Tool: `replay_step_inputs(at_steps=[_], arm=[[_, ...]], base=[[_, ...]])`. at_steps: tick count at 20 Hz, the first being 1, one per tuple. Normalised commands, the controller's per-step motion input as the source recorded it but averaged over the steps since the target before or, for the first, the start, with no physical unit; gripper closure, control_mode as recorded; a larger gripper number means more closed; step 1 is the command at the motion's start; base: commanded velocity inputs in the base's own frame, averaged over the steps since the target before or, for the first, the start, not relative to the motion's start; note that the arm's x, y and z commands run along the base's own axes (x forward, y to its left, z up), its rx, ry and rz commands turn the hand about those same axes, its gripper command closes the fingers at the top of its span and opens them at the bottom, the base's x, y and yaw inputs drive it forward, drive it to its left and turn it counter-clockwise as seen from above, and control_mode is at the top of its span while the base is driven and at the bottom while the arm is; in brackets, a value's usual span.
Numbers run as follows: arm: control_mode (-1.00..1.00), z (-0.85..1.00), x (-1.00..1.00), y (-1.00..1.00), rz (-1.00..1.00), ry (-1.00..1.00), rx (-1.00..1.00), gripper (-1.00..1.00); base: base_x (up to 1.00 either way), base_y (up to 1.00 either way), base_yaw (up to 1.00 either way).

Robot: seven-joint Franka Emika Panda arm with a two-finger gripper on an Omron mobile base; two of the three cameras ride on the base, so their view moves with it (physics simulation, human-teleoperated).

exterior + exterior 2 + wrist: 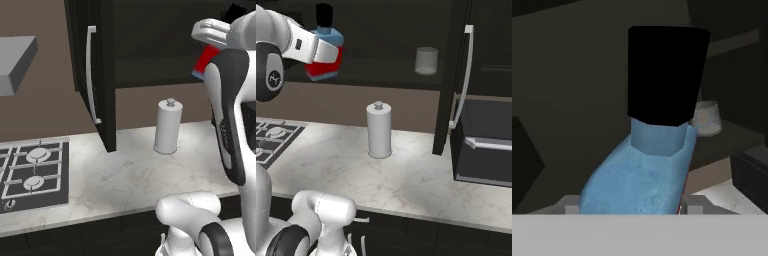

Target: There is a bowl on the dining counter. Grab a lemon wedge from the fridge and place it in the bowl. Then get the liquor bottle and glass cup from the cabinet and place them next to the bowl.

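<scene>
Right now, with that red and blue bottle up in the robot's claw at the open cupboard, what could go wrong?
1. The gripper clamps the liquor bottle in mid-air, above the stone counter; if the grip slips, the bottle would likely drop onto it.
2. The open cabinet door stands out over the counter, and the glass cup sits on the shelf nearby. A wide swing of the arm could clip either.
3. The paper towel roll stands below; lowering the bottle carelessly might topple it.

We see a marble-look countertop (115, 175) over black lower cabinets (446, 235), brown wall (45, 100) behind. A gas hob (32, 172) sits at 9 o'clock in the left base view; a white paper-towel holder (379, 131) stands near centre. Dim, even light.
</scene>
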Motion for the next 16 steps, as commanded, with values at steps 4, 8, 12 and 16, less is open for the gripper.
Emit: replay_step_inputs(at_steps=[4, 8, 12, 16], arm=[[-1.00, -0.50, -1.00, 0.00, 0.30, 0.00, 0.00, 1.00], [-1.00, -0.44, -1.00, 0.00, 0.28, -0.01, -0.02, 1.00], [-1.00, -0.27, -1.00, 0.08, 0.23, 0.00, -0.07, 1.00], [-1.00, -0.02, -0.86, 0.24, 0.20, 0.02, -0.11, 1.00]], base=[[0.00, 0.00, 0.00], [0.00, 0.00, 0.00], [0.00, 0.00, 0.00], [0.00, 0.00, 0.00]])
